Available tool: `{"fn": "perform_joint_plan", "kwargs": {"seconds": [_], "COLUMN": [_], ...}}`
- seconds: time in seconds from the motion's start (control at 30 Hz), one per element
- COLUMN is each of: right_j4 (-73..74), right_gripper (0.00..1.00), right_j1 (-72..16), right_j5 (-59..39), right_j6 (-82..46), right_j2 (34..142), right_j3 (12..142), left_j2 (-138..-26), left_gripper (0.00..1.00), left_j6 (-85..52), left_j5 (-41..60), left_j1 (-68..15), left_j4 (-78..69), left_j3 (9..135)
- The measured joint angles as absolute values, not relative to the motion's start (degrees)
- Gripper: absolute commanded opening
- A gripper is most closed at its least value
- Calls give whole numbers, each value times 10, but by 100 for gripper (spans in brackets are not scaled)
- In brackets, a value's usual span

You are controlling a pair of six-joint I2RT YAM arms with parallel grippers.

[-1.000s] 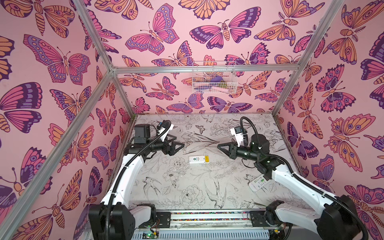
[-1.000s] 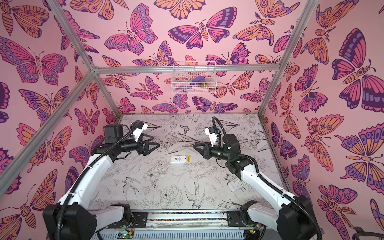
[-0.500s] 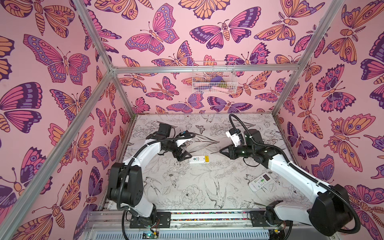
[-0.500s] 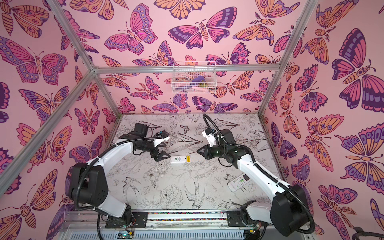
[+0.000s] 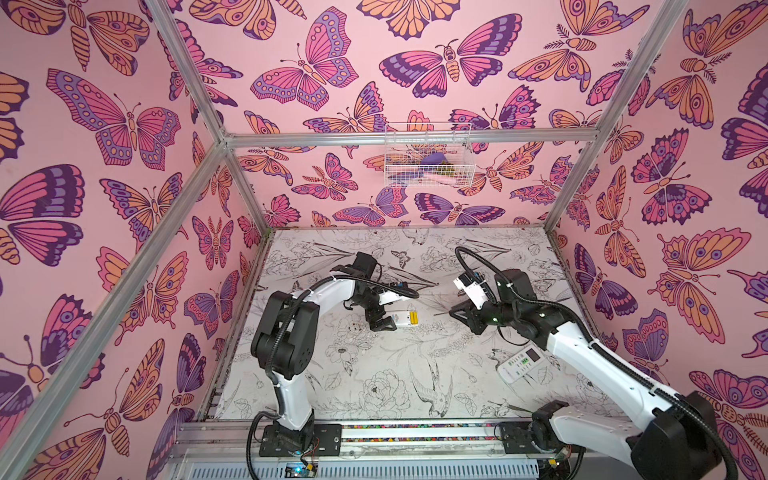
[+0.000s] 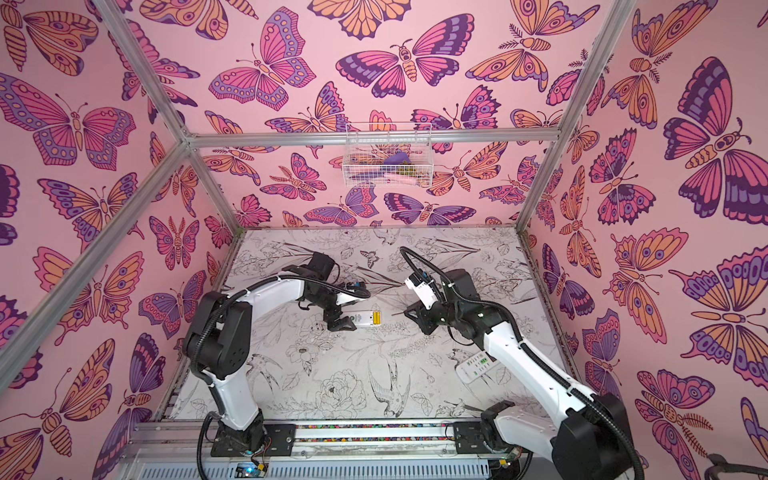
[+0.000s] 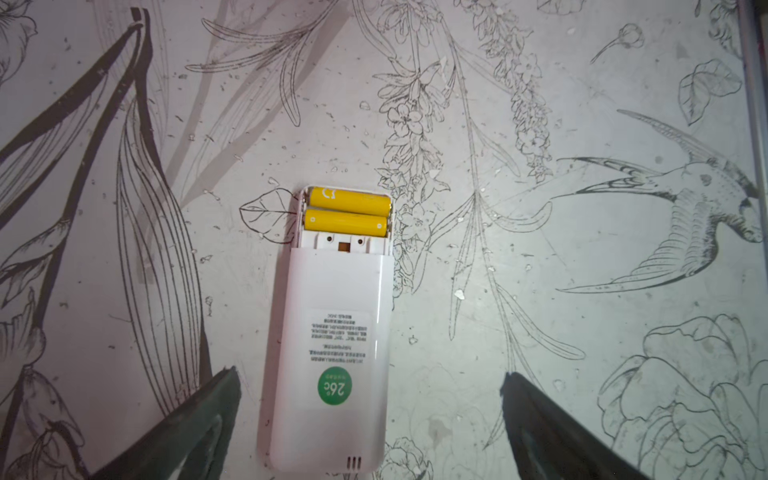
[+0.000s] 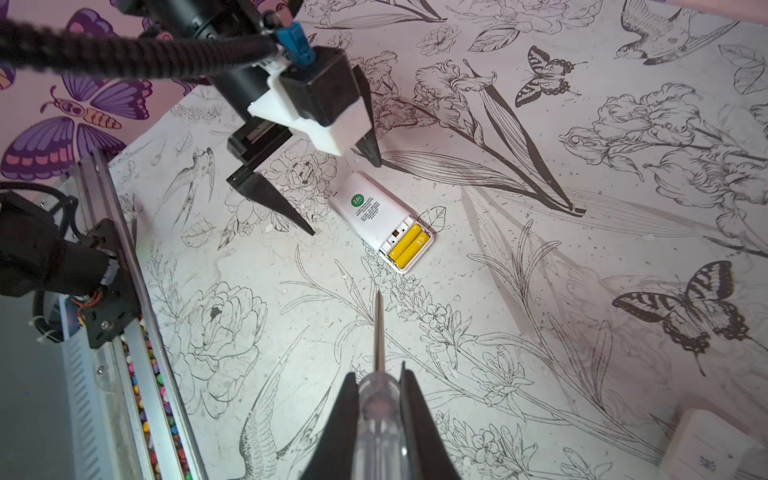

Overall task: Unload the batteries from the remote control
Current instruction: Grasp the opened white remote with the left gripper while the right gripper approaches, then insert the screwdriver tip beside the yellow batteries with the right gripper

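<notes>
Risk of remote (image 7: 340,316) skidding under screwdriver (image 8: 379,332) tip, batteries (image 7: 348,210) flicked away: left gripper (image 7: 369,372) spread wide, empty, not yet pinning it; right gripper (image 8: 378,372) clamped on screwdriver.

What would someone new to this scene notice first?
Two yellow cylindrical batteries sit exposed in the open end of a white plastic remote control lying face down on the flower-printed tabletop. The left gripper is spread open astride the remote's other end, not touching it. The right gripper is shut on a clear-handled screwdriver whose tip points toward the battery end.
</notes>
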State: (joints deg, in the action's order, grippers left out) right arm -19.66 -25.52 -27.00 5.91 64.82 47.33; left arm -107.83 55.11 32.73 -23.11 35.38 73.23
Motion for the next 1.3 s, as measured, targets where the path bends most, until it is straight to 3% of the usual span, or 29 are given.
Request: {"fn": "perform_joint_plan", "kwargs": {"seconds": [0.17, 0.37, 0.47, 0.63, 0.7, 1.1, 1.3], "right_j4": [-199, -182, -179, -174, -175, -168, -137], "right_gripper": [0, 0, 0, 0, 0, 0, 0], "right_j1": [-255, -255, -255, -259, -265, -348, -388], "right_j5": [-256, -247, -244, -243, -241, -256, -270], "right_j6": [94, 106, 109, 121, 128, 243, 280], "right_j2": [625, 609, 606, 598, 595, 596, 625], "right_j3": [452, 413, 408, 408, 408, 356, 338], "left_j2": [-1113, -1145, -1145, -1136, -1125, -1043, -1043], "left_gripper": [100, 90, 80, 54, 51, 53, 61], "left_j6": [559, 571, 581, 593, 595, 588, 587], "left_j5": [297, 255, 244, 240, 239, 230, 229], "left_j1": [-250, -273, -281, -284, -286, -334, -336], "left_j4": [345, 337, 330, 321, 316, 331, 330], "left_j3": [742, 754, 752, 737, 722, 619, 618]}}
